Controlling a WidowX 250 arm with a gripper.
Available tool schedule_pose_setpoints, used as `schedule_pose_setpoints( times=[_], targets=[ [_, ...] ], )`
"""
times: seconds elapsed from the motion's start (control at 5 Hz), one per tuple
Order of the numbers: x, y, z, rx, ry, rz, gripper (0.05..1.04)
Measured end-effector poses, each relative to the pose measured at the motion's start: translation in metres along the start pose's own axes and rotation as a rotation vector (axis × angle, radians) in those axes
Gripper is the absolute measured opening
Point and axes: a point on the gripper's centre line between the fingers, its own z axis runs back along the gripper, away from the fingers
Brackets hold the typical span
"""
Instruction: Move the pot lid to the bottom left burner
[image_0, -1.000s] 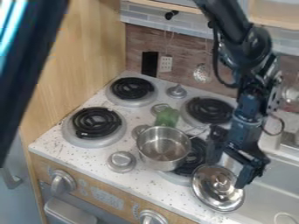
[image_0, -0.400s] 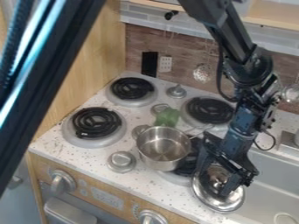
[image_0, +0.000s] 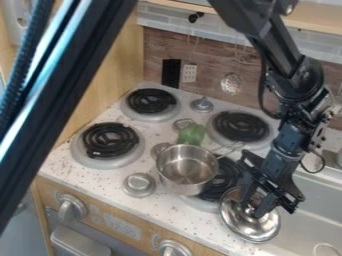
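Observation:
The black gripper is low over the pot lid, its fingers closed in on either side of the lid's knob. The round, shiny metal lid lies knob up at the stove's right front edge, beside the sink, partly covered by the fingers. The bottom left burner, a black coil in a grey ring, is at the left of the white speckled stove top with nothing on it.
A steel pot stands partly over the bottom right burner, left of the gripper. A green object lies behind it. Metal stove knobs are nearby; the sink is at right.
The gripper has come down and left onto the lid, and its fingers have drawn together around the knob. The lid has stayed in place. A dark bar at the left has shifted.

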Motion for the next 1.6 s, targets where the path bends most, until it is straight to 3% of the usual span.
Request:
schedule_pose_setpoints(
  times=[0.2, 0.6, 0.8, 1.0, 1.2, 1.4, 1.6],
  targets=[
    [-0.001, 0.001, -0.001, 0.008, -0.001, -0.007, 0.249],
    [-0.006, 0.003, 0.0, 0.025, -0.01, 0.003, 0.239],
    [-0.004, 0.001, 0.013, 0.007, -0.05, 0.011, 0.239],
    [0.009, -0.001, 0.057, -0.04, -0.174, 0.017, 0.238],
    [0.012, 0.005, 0.083, -0.083, -0.239, 0.053, 0.238],
    [0.009, 0.029, 0.09, -0.092, -0.254, 0.141, 0.238],
    [-0.008, 0.09, 0.081, -0.119, -0.23, 0.34, 0.238]
  ],
)
